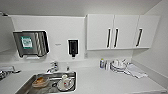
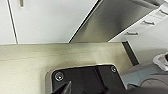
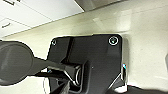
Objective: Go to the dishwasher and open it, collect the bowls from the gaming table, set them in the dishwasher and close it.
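The dishwasher (image 2: 112,22) appears in the left wrist view as a brushed stainless-steel front. It stands between a white cabinet door (image 2: 50,20) and white drawers (image 2: 147,23) with bar handles, above the beige floor (image 2: 30,60). From this angle I cannot tell whether its door is open. The bowls and the gaming table are out of view. Both wrist views show the robot's own dark plate over the floor.
Ahead in the head view is a white counter (image 1: 105,82) with a steel sink (image 1: 26,86) holding an orange bowl (image 1: 40,81) and white dishes (image 1: 65,83). Stacked dishes (image 1: 118,65), a cloth (image 1: 136,71) and a bottle (image 1: 102,63) sit at the back right. Wall cabinets (image 1: 122,31) hang above.
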